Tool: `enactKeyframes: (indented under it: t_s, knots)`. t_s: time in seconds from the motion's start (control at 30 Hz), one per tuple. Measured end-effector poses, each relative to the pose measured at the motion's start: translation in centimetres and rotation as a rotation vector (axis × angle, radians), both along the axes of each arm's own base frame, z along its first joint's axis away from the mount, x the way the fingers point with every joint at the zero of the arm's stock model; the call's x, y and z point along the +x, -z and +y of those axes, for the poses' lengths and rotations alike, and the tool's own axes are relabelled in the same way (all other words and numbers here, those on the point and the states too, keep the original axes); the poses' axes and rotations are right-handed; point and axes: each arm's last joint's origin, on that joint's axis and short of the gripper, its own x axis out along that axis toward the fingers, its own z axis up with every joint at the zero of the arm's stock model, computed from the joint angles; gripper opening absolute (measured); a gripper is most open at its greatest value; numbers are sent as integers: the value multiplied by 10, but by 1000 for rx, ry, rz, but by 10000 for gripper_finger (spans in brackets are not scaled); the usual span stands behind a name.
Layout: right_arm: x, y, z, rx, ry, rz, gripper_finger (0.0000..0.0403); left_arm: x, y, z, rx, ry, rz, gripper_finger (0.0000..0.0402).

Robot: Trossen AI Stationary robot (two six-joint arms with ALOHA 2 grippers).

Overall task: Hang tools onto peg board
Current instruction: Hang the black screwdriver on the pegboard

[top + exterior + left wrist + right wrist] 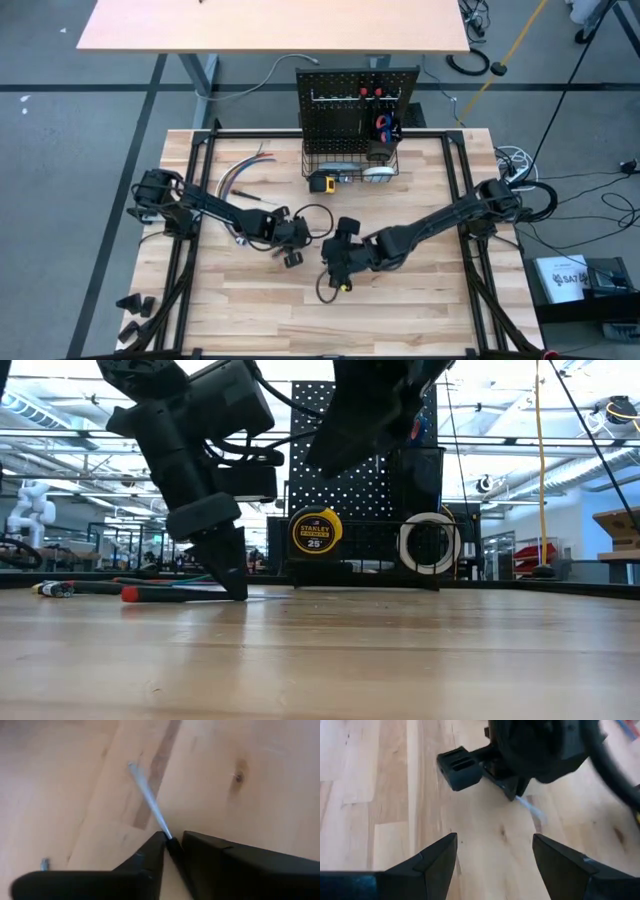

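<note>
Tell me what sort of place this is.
Probably a robotics lab or workshop: a pale wooden tabletop ringed by a black frame, cables trailing over the grey floor, and a white humanoid robot figure before open ceiling beams beyond the table.

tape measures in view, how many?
1. The yellow tape measure sits in front of the peg board's wire basket, on its left side. Others may be hidden behind the arms.

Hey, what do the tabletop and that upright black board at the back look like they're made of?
The tabletop looks like wood: pale joined strips with grain and a dark knot, in a smooth, slightly glossy finish. The peg board looks like black-painted sheet metal, judging by its thin flat panel and even rows of holes, though hard plastic can't be ruled out.
</note>
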Motion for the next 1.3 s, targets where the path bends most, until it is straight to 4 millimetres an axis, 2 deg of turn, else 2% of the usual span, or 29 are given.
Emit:
enactKeyframes:
  t_s: [0.17, 0.37, 0.47, 0.63, 0.77, 0.87, 0.97, 1.1, 1.2, 1.3]
  knots:
    - [-10, -4, 21, -143, 53, -59, 251, 2, -1, -6, 40, 110, -20, 16]
    - [-21, -5, 42, -212, 111, -129, 251, 10, -3, -13, 71, 241, -104, 12]
    - [-30, 6, 52, -227, 86, -121, 251, 9, -8, -24, 74, 327, -138, 8]
    - [-40, 25, 60, -197, 12, -100, 251, 9, -34, -41, 117, 453, -282, 1]
    - [-35, 28, 53, -118, 3, -80, 251, 7, -55, -50, 140, 492, -393, 1]
    - [-32, 30, 50, -14, -77, -21, 251, 5, -55, -48, 103, 439, -375, 1]
    - [-28, 39, 55, 56, -221, 30, 251, 4, -54, -49, 31, 441, -361, 1]
    - [-28, 67, 66, -14, -407, 143, 251, 3, -52, -51, -1, 466, -343, 8]
    - [-44, 84, 67, -135, -543, 338, 251, 3, -52, -50, -3, 466, -343, 10]
    - [-47, 76, 67, -137, -495, 373, 251, 3, -53, -51, -6, 468, -345, 11]
